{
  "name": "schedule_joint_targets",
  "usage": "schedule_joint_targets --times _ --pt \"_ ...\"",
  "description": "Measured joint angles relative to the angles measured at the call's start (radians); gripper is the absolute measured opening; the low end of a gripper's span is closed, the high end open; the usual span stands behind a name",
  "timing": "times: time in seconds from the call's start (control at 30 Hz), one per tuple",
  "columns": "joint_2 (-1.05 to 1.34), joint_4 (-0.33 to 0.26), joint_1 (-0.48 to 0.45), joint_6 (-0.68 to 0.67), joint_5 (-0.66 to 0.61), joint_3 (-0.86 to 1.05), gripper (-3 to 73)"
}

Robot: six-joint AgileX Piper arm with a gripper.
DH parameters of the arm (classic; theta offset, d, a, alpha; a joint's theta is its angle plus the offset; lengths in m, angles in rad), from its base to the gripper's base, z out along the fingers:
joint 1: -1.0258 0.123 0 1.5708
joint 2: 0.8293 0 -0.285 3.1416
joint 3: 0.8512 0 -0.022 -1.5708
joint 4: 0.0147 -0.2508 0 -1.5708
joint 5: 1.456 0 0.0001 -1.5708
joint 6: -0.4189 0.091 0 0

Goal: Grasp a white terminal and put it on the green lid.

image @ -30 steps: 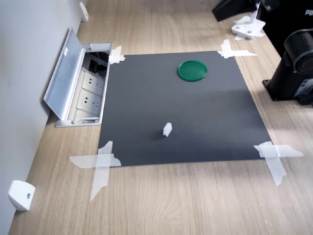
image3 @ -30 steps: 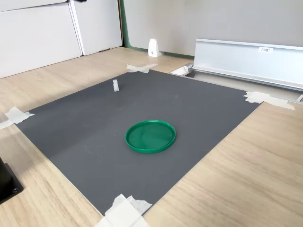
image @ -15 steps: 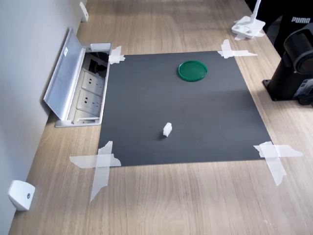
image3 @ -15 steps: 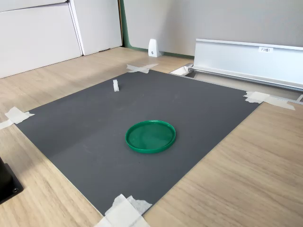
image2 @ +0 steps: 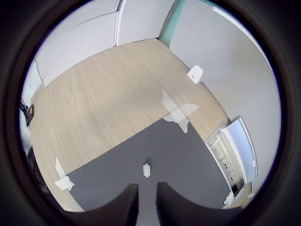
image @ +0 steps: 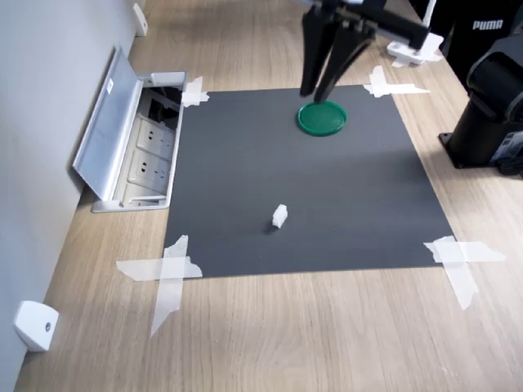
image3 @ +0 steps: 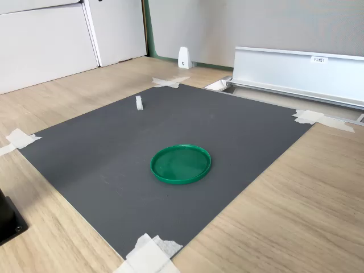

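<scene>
The white terminal point(image: 279, 216) stands alone on the black mat point(image: 343, 196), towards the near edge in the first exterior view, and shows far back in the second exterior view point(image3: 139, 103). The green lid point(image: 322, 119) lies flat near the mat's far edge point(image3: 181, 164) with nothing on it. My gripper point(image: 314, 96) hangs above the lid's left rim in the first exterior view, fingers pointing down, slightly open and holding nothing. In the wrist view the fingers point(image2: 127, 202) frame the terminal point(image2: 146, 170), which lies well ahead of them. The second exterior view does not show the gripper.
An open floor socket box with a raised metal flap point(image: 122, 139) sits along the mat's left side in the first exterior view. White tape point(image: 167, 273) holds the mat's corners. A white wedge point(image: 34, 325), a white stand point(image: 413, 49) and the black arm base point(image: 490, 106) are off the mat.
The arm has swung into the first exterior view from the top and now hangs over the green lid. The terminal and the lid have not moved.
</scene>
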Motion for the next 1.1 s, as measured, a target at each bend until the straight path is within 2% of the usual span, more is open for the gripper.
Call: schedule_joint_targets --times 0.23,0.37,0.6,0.8,1.1 --pt "-0.107 0.023 0.025 0.000 -0.012 -0.125 56.8" --pt "-0.154 0.030 0.025 0.002 -0.048 -0.185 68.4" --pt "-0.250 0.049 0.025 0.000 -0.107 -0.195 71.3" --pt "-0.282 0.046 0.046 -0.088 -0.100 -0.194 71.3" --pt "-0.287 0.108 0.071 -0.069 0.033 -0.055 71.1"
